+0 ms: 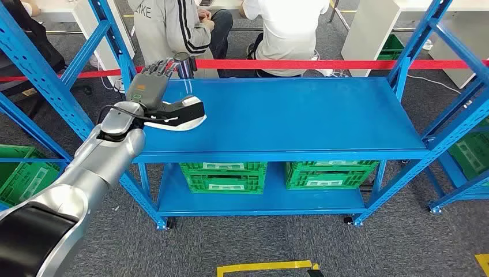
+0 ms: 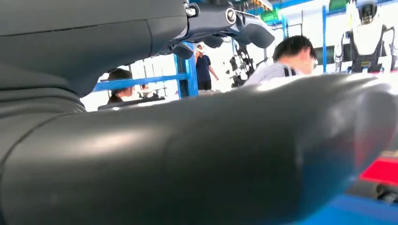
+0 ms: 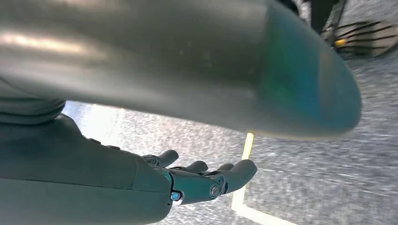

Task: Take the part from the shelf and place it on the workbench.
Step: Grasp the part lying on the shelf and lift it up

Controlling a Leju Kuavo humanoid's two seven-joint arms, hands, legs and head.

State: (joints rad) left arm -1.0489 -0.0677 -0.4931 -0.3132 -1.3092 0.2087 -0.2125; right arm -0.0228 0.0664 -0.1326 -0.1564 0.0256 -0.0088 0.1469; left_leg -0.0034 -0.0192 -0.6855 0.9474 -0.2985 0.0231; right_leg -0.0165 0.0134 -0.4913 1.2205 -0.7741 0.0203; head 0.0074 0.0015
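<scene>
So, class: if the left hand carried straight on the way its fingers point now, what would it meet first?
The left hand points away from the robot along the shelf's top. The small dark cylindrical part stands just past its fingertips, probably first in line, though depth is unclear.

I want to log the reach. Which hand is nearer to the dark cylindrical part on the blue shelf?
Left. The left hand is over the shelf with its fingers right beside the dark cylindrical part. The right hand hangs over the grey floor, away from it.
</scene>
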